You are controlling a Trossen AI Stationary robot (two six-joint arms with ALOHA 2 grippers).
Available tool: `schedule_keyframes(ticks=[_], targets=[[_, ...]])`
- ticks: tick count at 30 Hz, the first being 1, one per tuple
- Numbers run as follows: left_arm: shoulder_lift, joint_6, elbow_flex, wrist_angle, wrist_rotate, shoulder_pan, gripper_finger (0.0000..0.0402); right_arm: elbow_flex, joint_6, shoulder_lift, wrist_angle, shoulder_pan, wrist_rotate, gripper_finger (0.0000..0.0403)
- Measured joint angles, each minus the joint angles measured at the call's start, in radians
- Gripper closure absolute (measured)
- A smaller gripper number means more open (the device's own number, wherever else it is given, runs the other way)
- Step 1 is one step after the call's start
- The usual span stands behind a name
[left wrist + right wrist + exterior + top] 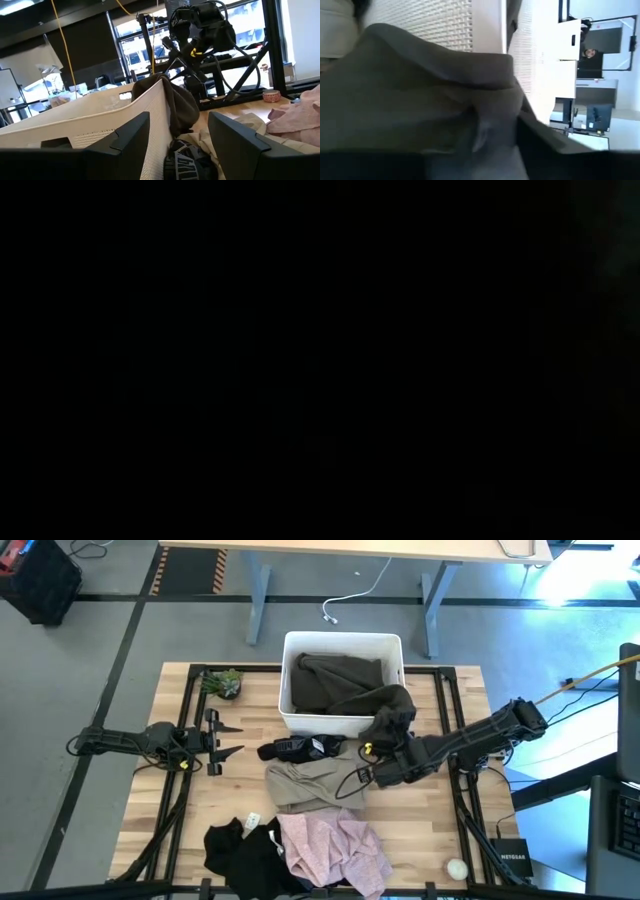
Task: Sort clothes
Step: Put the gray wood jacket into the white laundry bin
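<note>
Grey floor surrounds a pale wooden counter (190,810) framed in black rails, and behind it stands a long desk on grey legs. At the counter's back edge we note a white bin (342,645), with a small green plant (222,682) just to its left.

Inside the bin lies a dark olive garment (335,675); part of it spills over the bin's front right corner and hangs down outside the wall. In the left wrist view the same fabric (180,107) drapes over the bin's rim.

We place the right gripper (372,762) just in front of that corner, near the hanging olive cloth. Its wrist view is filled with olive fabric pressed close to the lens, with the bin's mesh wall behind. Its fingers are partly open; we cannot tell whether they are moving.

On the counter in front of the bin: a black and navy garment (298,748) with white lettering, just beside the bin's front wall; a khaki beige garment (315,785) touching it from the near side; a pale pink garment (335,845) overlapping the khaki's near edge; a black garment (240,845) touching the pink on its left.

The left gripper (228,740) waits at the counter's left side, fingers spread apart, holding nothing, pointed toward the clothes.

The low view is dark; nothing can be read from it.
</note>
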Motion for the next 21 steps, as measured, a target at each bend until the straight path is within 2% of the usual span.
schedule_keyframes(ticks=[3,4,11,16,21], targets=[[0.000,-0.002,0.000,0.000,0.000,0.000,0.0204,0.003,-0.018,-0.002,-0.004,0.001,0.014,0.0366],[0.000,-0.003,0.000,0.000,0.000,0.000,0.0204,0.007,-0.026,-0.002,-0.009,0.002,0.012,0.0380],[0.000,-0.003,0.000,-0.002,0.000,0.000,0.0204,0.121,-0.082,0.002,-0.023,0.000,-0.019,0.0360],[0.000,-0.003,0.000,-0.007,0.000,0.000,0.0204,0.263,-0.210,0.002,-0.024,-0.008,-0.010,0.0384],[0.000,-0.003,0.000,-0.008,0.000,0.000,0.0204,0.438,-0.334,0.002,-0.019,-0.030,0.061,0.0378]])
